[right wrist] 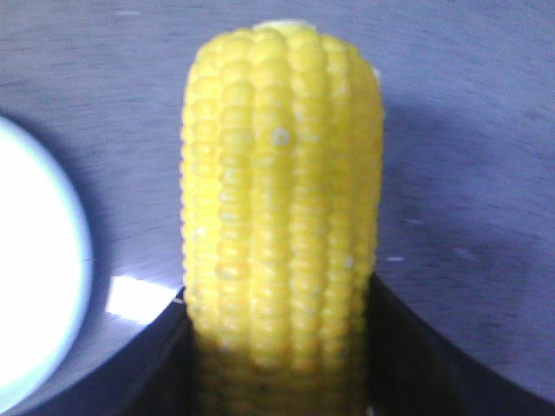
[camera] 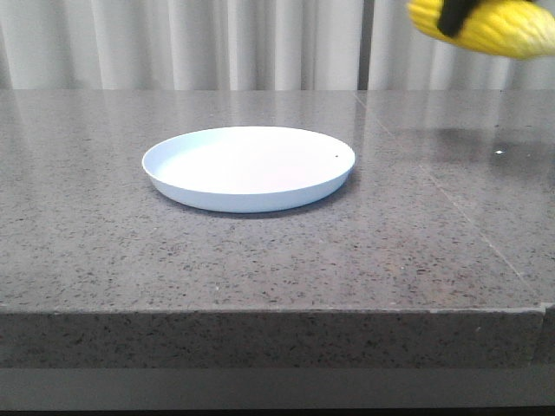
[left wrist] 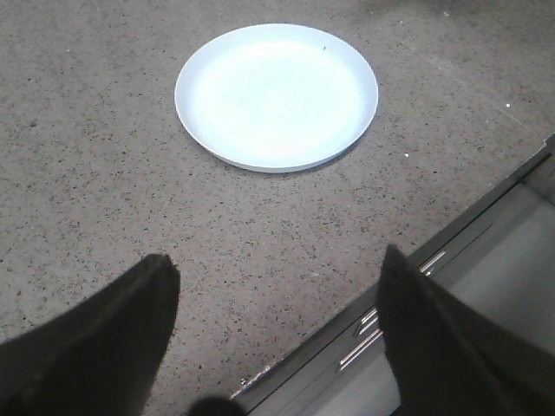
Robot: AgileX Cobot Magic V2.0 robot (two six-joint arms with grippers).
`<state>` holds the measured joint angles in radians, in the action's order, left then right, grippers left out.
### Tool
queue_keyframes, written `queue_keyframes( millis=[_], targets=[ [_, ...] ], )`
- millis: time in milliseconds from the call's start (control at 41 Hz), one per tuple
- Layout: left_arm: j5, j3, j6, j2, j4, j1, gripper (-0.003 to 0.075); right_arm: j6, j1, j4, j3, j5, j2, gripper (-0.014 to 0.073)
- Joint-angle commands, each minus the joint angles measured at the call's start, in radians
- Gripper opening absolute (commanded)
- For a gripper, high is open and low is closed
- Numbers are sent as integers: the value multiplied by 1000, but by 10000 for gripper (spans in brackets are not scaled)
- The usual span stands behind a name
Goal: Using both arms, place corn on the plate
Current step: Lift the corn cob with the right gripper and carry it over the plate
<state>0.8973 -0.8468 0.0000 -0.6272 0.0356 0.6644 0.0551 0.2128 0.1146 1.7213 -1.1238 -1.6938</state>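
Gripping the corn (right wrist: 282, 217) between its two black fingers, the right gripper (right wrist: 282, 381) is holding the ear high in the air, up and to the right of the plate (camera: 249, 168) in the front view, well apart from it. In the right wrist view the ear is pointing straight out from the jaws, its far end free and only its near end pinched.

Slipping looks like the main risk: the kernels are forming a rounded, bumpy skin, and with the grip sitting near one end, the long free end may be levering the ear loose during any quick swing. Dropping from this height, the corn would probably be rolling across the grey stone surface (camera: 104, 251) instead of settling. Releasing it too near the low rim could also be letting it roll off or tip the shallow plate.

Meanwhile the left gripper (left wrist: 282, 286) is hanging with its fingers spread wide and nothing between them, above the near edge of the surface, the plate lying beyond it.

The plate is sitting bare, holding nothing but a tiny dark speck (camera: 336, 157) near its rim.
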Motion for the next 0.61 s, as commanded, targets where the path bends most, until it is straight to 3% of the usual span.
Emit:
queue_keyframes(
  millis=[0,122,269,586],
  targets=[
    [-78,-27,-6,-2,-6,8,480,9,82,31,86,-42,50,259],
    [-78,-27,-6,-2,-6,8,480,1,200,36,106,-21,44,259],
    [-78,-27,-6,-2,-6,8,480,-108,296,36,106,39,7,259],
    [-78,-27,-6,-2,-6,8,480,-312,336,35,106,219,-159,259]
  ],
)
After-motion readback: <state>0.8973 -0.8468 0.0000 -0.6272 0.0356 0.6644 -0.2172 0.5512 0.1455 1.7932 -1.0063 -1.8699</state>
